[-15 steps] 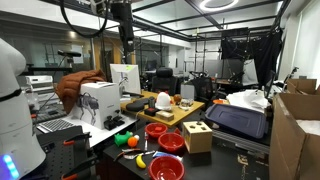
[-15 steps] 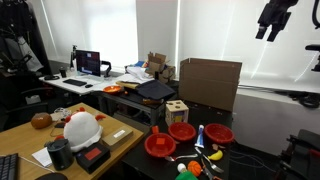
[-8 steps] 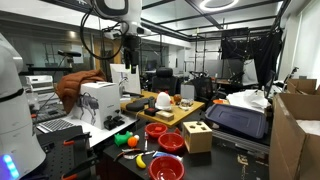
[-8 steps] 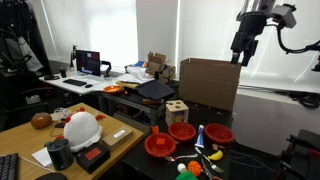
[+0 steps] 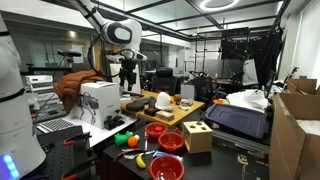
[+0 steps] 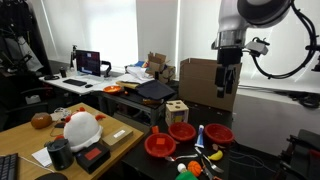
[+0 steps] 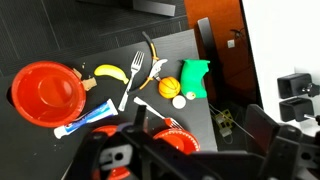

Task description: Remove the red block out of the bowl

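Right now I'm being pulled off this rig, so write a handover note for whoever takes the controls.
Pincer: hangs high over the table, nothing seen in it; open or shut unclear.
Three red bowls sit by the wooden box; the bowl at the wrist view's left looks empty. Red block seen in one of the bowls.
Done: nothing visible. Left: lift the block out.

In an exterior view the box (image 6: 177,109) stands on the table (image 6: 248,149) at lower middle, three bowls (image 6: 182,131) just before it, the hand (image 6: 227,90) above them, toward the right
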`<action>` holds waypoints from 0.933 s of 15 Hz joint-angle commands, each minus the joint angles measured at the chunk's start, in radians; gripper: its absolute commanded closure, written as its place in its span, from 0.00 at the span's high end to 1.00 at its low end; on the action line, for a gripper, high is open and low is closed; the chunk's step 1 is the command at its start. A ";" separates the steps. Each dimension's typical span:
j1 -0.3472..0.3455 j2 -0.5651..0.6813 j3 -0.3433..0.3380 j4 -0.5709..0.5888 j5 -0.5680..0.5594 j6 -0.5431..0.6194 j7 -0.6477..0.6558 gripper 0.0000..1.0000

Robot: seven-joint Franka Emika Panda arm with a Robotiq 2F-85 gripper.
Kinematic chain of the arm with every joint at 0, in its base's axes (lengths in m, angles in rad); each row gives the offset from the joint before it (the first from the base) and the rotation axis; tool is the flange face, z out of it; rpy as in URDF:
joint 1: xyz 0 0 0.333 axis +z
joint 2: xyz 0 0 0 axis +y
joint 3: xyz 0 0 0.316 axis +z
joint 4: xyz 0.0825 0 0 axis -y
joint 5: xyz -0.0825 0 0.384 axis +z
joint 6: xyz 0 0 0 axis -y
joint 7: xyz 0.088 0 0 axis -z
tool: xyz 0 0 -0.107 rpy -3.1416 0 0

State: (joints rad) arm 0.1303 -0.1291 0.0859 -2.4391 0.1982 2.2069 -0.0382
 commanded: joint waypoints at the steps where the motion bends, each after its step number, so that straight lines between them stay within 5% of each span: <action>1: 0.011 0.106 0.038 0.055 -0.062 0.050 0.028 1.00; 14: 0.058 0.535 0.067 0.323 -0.149 0.191 0.060 1.00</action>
State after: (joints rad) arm 0.1673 0.3195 0.1484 -2.1991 0.0765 2.3779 -0.0118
